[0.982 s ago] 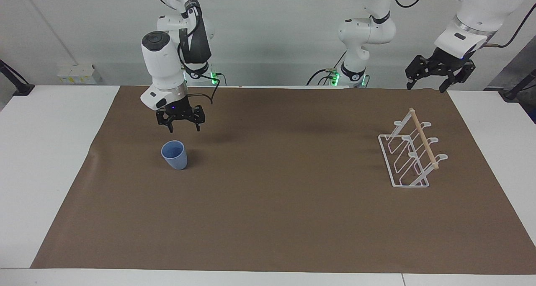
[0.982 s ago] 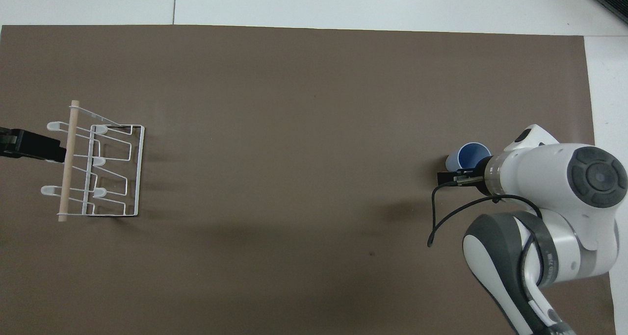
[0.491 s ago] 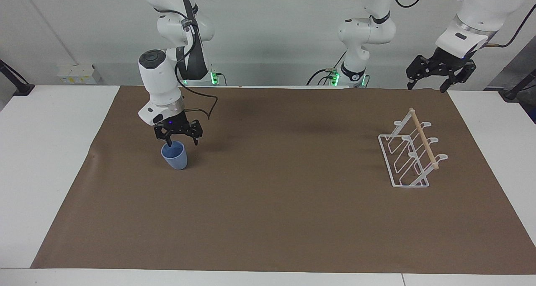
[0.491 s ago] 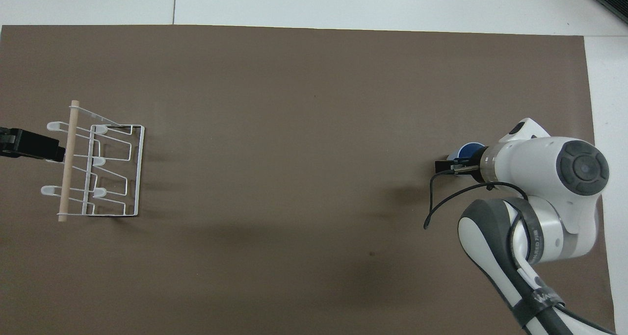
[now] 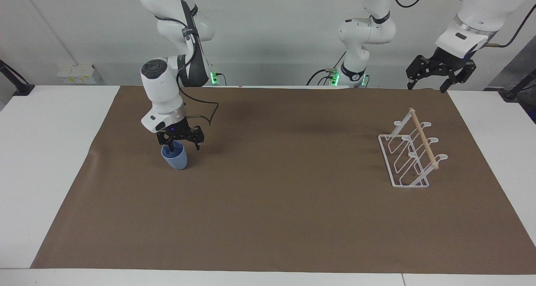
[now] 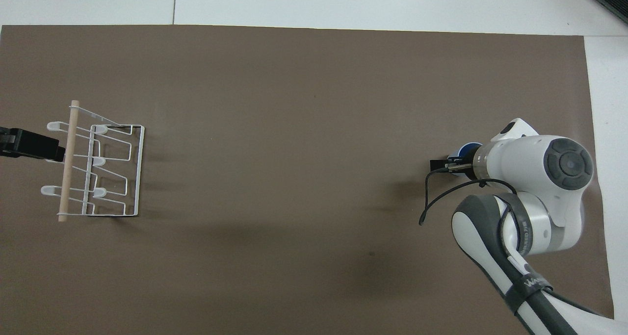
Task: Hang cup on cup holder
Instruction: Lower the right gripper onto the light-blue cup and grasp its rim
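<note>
Your right gripper (image 5: 183, 146) has its jaws spread wide at the cup's (image 5: 176, 159) rim, one finger (image 5: 169, 145) dipping into the mouth, nothing clamped. You can see the cup upright on the brown mat (image 5: 276, 219). Your left gripper (image 5: 439, 74) waits released above the cup holder's (image 5: 412, 154) end, well apart from the cup.

Two high cameras view the table (image 5: 50, 160), one from overhead and one from across it.
</note>
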Tool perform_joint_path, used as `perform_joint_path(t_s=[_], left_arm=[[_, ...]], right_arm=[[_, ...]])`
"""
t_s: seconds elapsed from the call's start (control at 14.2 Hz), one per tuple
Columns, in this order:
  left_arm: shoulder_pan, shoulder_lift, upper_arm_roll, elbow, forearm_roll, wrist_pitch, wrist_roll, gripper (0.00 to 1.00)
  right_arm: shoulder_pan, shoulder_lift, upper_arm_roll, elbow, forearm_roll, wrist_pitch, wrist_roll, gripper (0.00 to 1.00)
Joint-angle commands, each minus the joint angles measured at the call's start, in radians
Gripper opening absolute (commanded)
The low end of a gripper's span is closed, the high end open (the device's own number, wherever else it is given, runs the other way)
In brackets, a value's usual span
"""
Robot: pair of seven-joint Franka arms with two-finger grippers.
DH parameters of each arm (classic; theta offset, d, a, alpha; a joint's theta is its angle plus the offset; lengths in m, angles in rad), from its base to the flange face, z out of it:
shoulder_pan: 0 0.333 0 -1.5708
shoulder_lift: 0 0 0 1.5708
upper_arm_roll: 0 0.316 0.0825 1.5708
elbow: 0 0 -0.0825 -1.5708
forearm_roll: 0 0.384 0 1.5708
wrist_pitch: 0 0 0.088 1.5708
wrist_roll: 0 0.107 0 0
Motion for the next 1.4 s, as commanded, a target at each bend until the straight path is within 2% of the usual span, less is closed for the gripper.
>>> perform_joint_path(t_s=[0.0, 0.07, 0.14, 0.21, 0.35, 0.42, 0.56, 1.05, 1.33], left_arm=[[0.001, -0.021, 0.0, -0.027, 0.011, 0.02, 0.0, 1.0], [0.001, -0.023, 0.0, -0.027, 0.011, 0.02, 0.0, 1.0], [-0.002, -0.023, 0.0, -0.028, 0.011, 0.018, 0.0, 1.0], [-0.005, -0.023, 0.0, -0.028, 0.011, 0.018, 0.001, 1.0], [-0.004, -0.023, 0.0, -0.028, 0.011, 0.017, 0.0, 1.0], [-0.004, -0.023, 0.0, -0.028, 0.011, 0.014, 0.0, 1.0], [-0.004, -0.023, 0.0, -0.028, 0.011, 0.011, -0.003, 1.0], [-0.007, -0.024, 0.0, -0.03, 0.011, 0.003, -0.003, 1.0], [-0.011, -0.024, 0.0, -0.03, 0.011, 0.003, -0.002, 1.0]], right_arm=[[-0.013, 0.002, 0.008, -0.005, 0.016, 0.021, -0.031, 1.0], [-0.015, 0.002, 0.008, -0.005, 0.016, 0.021, -0.034, 0.97], [-0.015, 0.002, 0.008, -0.005, 0.016, 0.021, -0.034, 0.81], [-0.013, 0.002, 0.008, -0.005, 0.016, 0.02, -0.035, 0.61], [-0.013, 0.002, 0.008, -0.005, 0.016, 0.018, -0.035, 0.33], [-0.013, 0.002, 0.008, -0.005, 0.016, 0.016, -0.035, 0.2], [-0.013, 0.002, 0.008, -0.005, 0.016, 0.013, -0.035, 0.0], [-0.015, 0.002, 0.008, -0.002, 0.016, 0.012, -0.034, 0.0], [-0.013, 0.003, 0.007, 0.037, 0.005, -0.023, -0.034, 0.0]])
